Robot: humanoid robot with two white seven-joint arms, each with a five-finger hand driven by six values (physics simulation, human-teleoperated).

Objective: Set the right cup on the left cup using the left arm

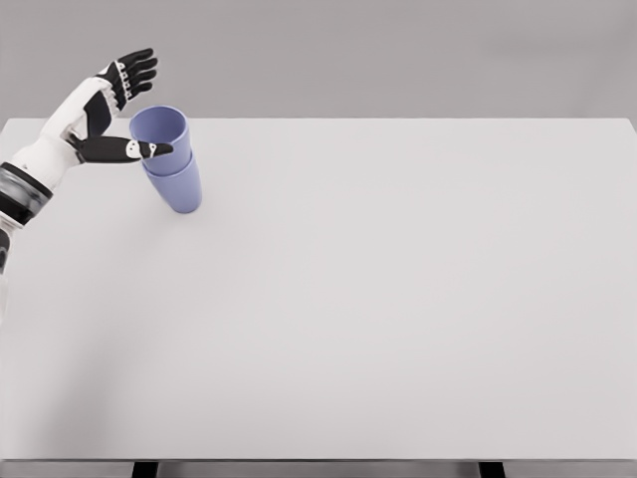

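Looks like you're at the release step: the upper cup sits nested, a bit tilted, in the lower cup, your left hand spread just left of it, thumb touching, so back away gently.

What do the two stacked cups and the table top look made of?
The two nested periwinkle-blue cups look like matte plastic: uniform colour, thin rim, no glassy highlights. The pale grey table top looks like smooth matte laminate or painted board; no grain shows, so the material stays uncertain.
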